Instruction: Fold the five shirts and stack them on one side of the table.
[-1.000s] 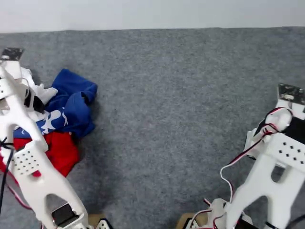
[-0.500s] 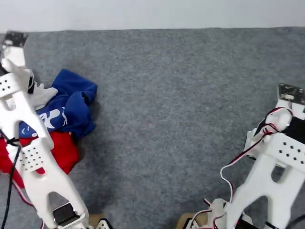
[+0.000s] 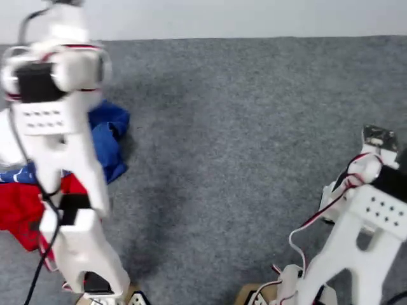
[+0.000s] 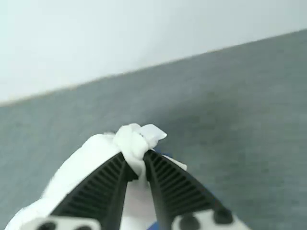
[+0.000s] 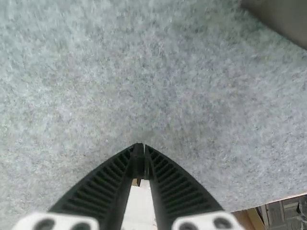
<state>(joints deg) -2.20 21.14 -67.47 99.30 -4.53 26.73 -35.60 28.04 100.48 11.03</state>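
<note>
Jaws of your left gripper [image 4: 136, 165] clamp the white shirt [image 4: 134, 139] bunched between them. Your right gripper [image 5: 138, 160] has its jaws together, empty. No shirt looks folded yet: the blue shirt [image 3: 111, 136] and red shirt [image 3: 19, 210] lie heaped beneath the left jaws.

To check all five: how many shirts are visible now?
3: white shirt in the left tool, blue shirt and red shirt heaped on the table; others may be hidden.
</note>
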